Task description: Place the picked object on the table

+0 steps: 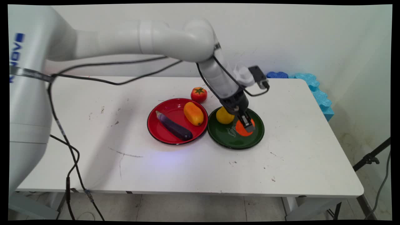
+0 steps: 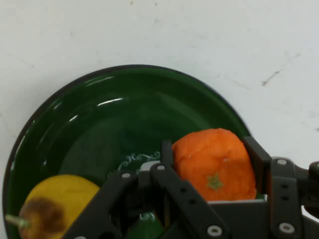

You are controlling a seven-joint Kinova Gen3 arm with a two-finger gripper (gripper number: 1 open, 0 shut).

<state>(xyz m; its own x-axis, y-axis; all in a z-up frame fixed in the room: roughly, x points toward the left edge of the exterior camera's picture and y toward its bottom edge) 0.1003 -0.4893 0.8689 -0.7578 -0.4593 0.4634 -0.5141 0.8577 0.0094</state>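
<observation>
Overhead table view — close hand view

Two round glossy plates, one red [image 1: 156, 125] and one dark green [image 1: 232, 142]; five pieces of fruit and vegetables; one white table [image 1: 187, 168]

- You get even, soft light across the white tabletop [image 1: 193, 168], bright without harsh glare.
- Your arm's shadow falls broad and faint over the tabletop's left half.
- Small white highlights streak the green plate [image 2: 99, 99] rim in your hand view.
- Your hand view is slightly soft; the gripper [image 2: 212, 164] linkage at the bottom looks sharpest.
- Straight lines bow near the main view's edges.
</observation>
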